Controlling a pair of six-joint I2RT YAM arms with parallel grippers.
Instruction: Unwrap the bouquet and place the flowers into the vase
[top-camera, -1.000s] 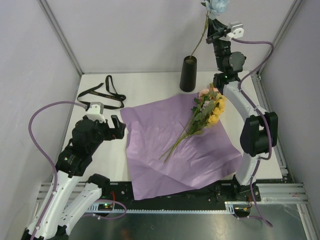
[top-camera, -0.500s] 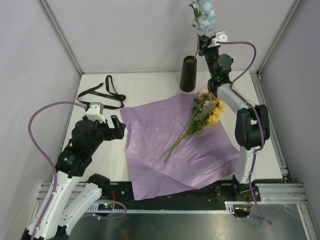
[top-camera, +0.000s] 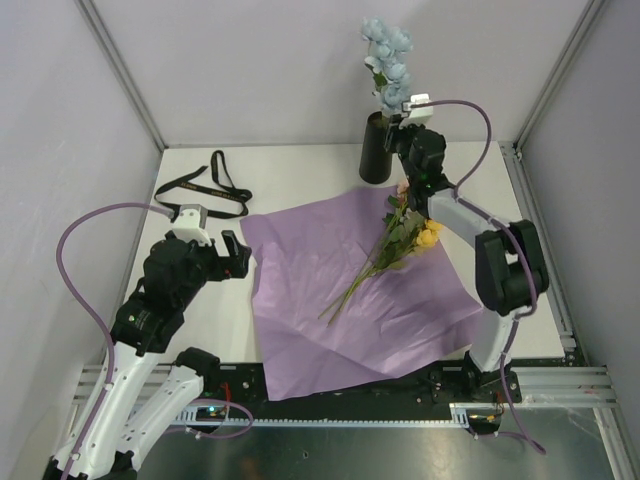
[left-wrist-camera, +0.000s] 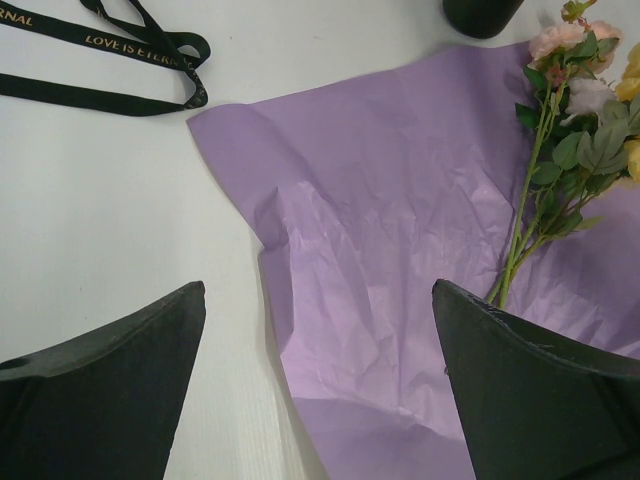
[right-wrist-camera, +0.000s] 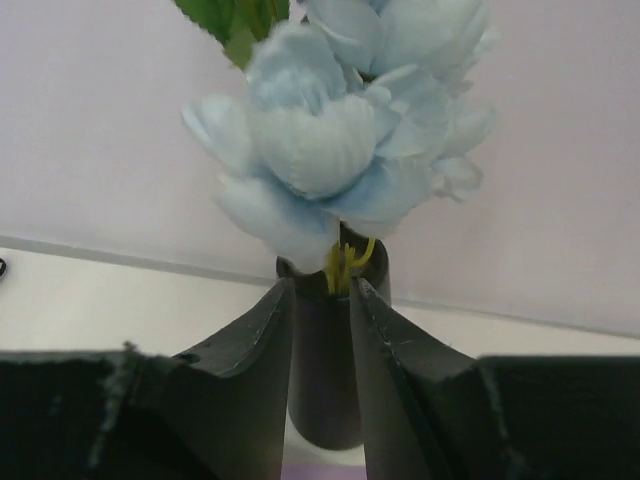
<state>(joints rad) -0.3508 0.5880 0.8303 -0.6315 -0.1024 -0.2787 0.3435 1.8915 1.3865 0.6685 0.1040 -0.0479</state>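
Nearest, low on the left: left gripper (top-camera: 237, 254), jaws spread wide, nothing between them, hanging over the table (top-camera: 300, 180) just beside the edge of the purple paper (top-camera: 340, 310). Next out, that paper spread flat and creased, with the flowers (top-camera: 408, 232) lying across its right half, heads toward the far right, thin green stems (top-camera: 350, 290) trailing back toward the middle. Judged very light; stems probably stiff enough to hold a line yet springy; heads soft, easily crushed under a pinch. Best taken on the bare lower stems at the bunched part, well below leaves and blooms, with a modest squeeze; thin and smooth there, so likely to swivel or slip in a loose grip. Paper underneath thin and slidy, easy to snag with a low finger. Off to the far left, black ribbon (top-camera: 212, 185), loose on the table, apart from the paper. Farthest, by the back wall: vase (top-camera: 376, 155), upright, narrow-mouthed, probably light enough to tip under sideways leverage at the rim. Already standing in it, one pale blue spray (top-camera: 388, 55), tall and top-heavy. Right gripper (right-wrist-camera: 322, 288) close at the mouth, fingers parted a little, nothing in the gap, stem in the vase beyond the fingertips: reads as released, not clamped.
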